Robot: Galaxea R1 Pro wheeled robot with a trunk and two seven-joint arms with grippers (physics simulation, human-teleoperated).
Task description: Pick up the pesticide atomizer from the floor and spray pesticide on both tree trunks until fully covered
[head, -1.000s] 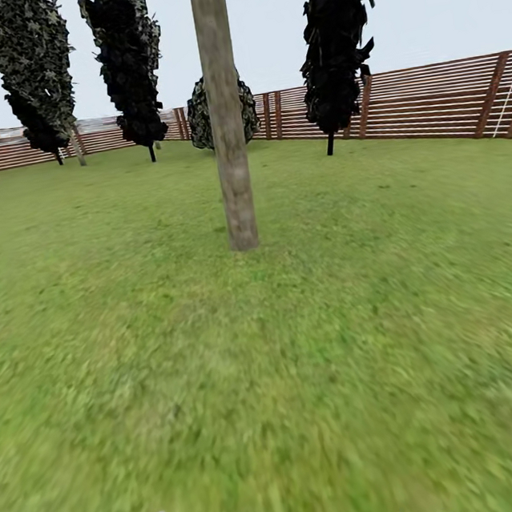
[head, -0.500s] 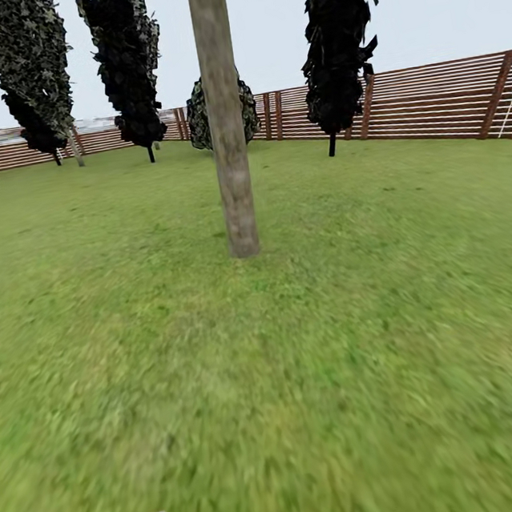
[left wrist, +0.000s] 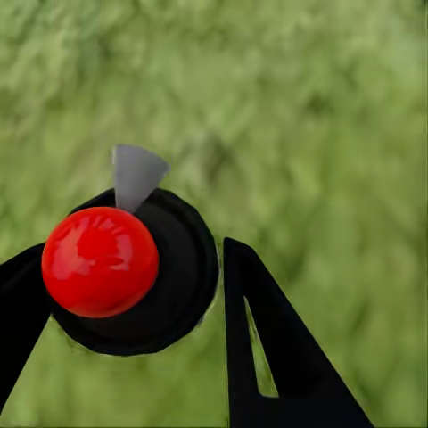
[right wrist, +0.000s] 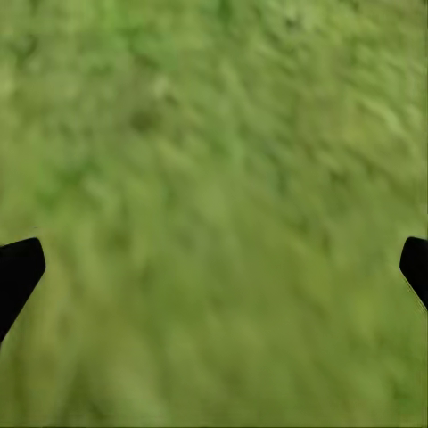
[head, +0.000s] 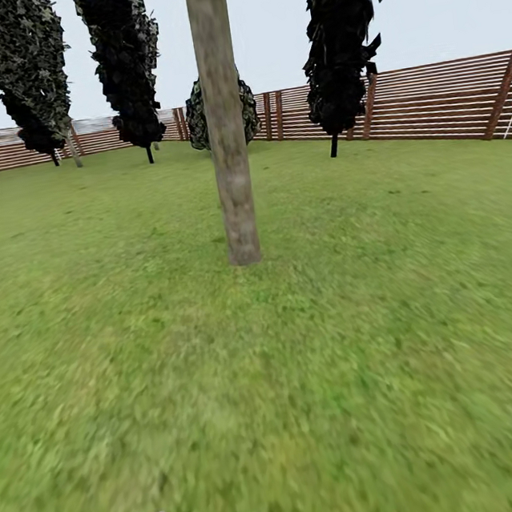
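The left gripper's jaws are closed around the atomizer, the right gripper's jaws spread wide with nothing between them, so pickup looks done while the tree trunk ahead on the grass awaits spraying.

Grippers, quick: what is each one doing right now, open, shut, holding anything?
Left gripper: shut on the pesticide atomizer, red-topped, black-bodied, between the jaws.
Right gripper: open, jaws wide apart over the grass, holding nothing.
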